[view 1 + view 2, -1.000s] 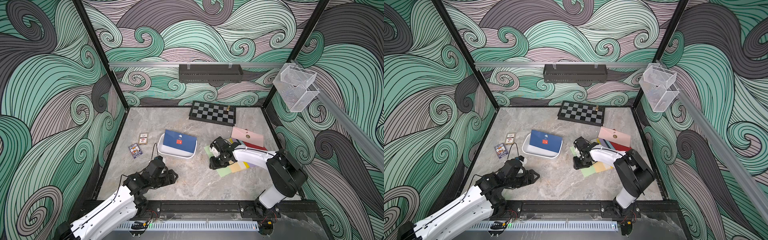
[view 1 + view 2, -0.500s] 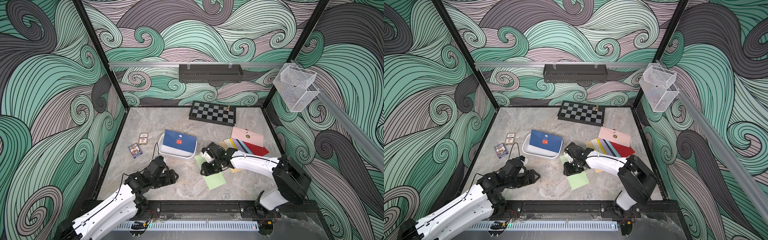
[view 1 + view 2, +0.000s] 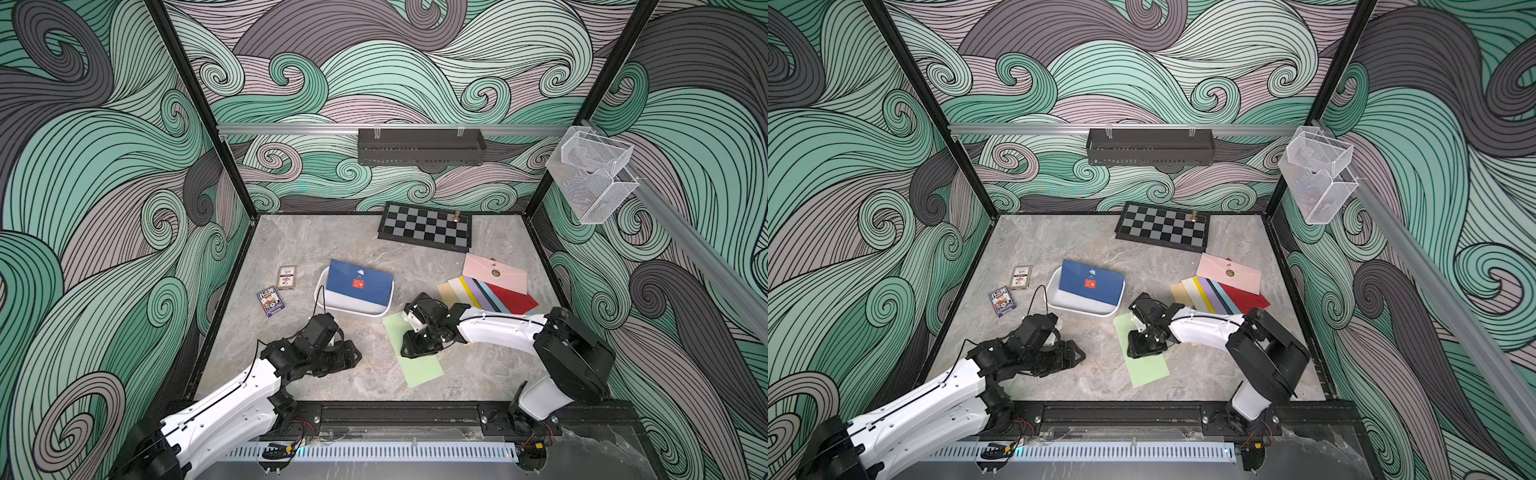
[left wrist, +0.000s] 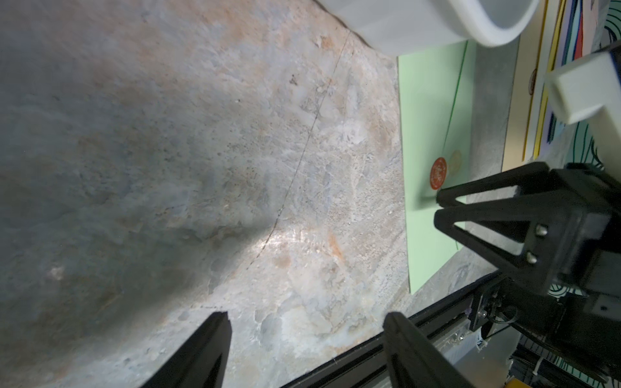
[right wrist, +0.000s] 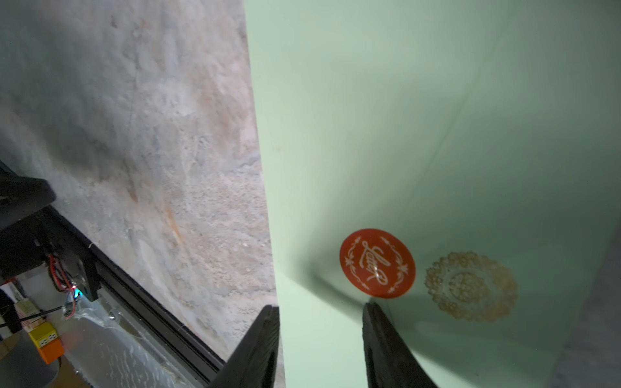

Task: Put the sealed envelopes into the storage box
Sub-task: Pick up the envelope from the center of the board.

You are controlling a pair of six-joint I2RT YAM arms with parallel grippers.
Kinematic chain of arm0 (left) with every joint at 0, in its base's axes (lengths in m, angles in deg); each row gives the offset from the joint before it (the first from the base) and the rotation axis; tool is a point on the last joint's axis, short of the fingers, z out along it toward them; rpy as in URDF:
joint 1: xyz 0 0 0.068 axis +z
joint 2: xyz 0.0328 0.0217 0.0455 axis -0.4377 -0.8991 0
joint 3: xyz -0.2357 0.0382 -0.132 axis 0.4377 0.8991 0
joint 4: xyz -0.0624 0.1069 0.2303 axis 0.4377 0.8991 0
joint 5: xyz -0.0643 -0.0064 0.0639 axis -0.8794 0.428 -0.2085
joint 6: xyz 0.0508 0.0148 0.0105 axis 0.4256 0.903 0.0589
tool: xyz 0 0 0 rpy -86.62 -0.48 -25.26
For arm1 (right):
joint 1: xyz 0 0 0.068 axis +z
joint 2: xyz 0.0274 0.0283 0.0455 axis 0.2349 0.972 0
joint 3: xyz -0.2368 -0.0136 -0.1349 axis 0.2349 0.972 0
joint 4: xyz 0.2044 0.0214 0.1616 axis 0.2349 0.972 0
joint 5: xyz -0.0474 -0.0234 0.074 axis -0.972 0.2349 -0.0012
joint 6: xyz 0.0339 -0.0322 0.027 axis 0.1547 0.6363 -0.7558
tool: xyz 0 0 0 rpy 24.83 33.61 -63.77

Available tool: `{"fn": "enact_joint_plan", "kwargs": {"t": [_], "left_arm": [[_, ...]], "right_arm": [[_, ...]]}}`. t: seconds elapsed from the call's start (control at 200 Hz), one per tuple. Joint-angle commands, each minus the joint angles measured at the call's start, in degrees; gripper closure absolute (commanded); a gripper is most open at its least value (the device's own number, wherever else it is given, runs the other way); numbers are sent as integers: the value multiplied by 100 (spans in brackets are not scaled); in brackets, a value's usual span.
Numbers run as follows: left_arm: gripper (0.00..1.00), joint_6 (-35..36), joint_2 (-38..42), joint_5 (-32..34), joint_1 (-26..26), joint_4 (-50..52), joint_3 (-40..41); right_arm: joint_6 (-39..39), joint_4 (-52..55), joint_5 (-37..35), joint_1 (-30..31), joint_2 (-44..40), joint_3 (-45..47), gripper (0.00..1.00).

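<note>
A pale green sealed envelope (image 3: 417, 365) with a red seal sticker (image 5: 377, 263) lies flat on the table in front of the white storage box (image 3: 357, 311). My right gripper (image 3: 415, 347) stands on it with jaws apart, one fingertip at the envelope's edge and one beside the sticker. A navy envelope (image 3: 359, 282) rests tilted in the box. Several more envelopes lie fanned (image 3: 486, 293) at the right, with a pink envelope (image 3: 494, 272) behind them. My left gripper (image 3: 351, 353) hovers open over bare table, left of the green envelope (image 4: 430, 117), holding nothing.
Two playing-card packs (image 3: 286, 277) (image 3: 270, 301) lie left of the box. A chessboard (image 3: 424, 226) with a gold piece (image 3: 457, 216) sits at the back. A black tray (image 3: 419, 147) hangs on the back wall and a clear mesh bin (image 3: 590, 174) on the right rail.
My right gripper has slid the green envelope out of the fan, leftward and toward the front of the table. The left arm has hardly moved.
</note>
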Motion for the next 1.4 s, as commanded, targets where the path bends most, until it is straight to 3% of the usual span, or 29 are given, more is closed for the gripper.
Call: {"fn": "enact_joint_plan", "kwargs": {"t": [0.0,0.145,0.365,0.55,0.936,1.396], "left_arm": [[25,16,-89,-183,29,-225,-200],[31,-98,-280,-540,24,-648,-132],[44,-532,-924,-886,-246,-1759,-22],[50,-652,-1860,-893,-577,-2476,-160],[54,-643,-3013,-763,-780,-2957,-341],[54,-670,-3273,-683,-780,-2905,-376]], "right_arm": [[-390,-297,353,189,47,71,56],[-190,-241,-164,92,-561,159,52],[-144,-179,-215,-678,-1119,762,49],[-47,-179,-66,-812,-785,851,49],[-161,-582,254,-813,-603,952,48],[-606,-1623,1416,-847,-810,1209,47]]}}
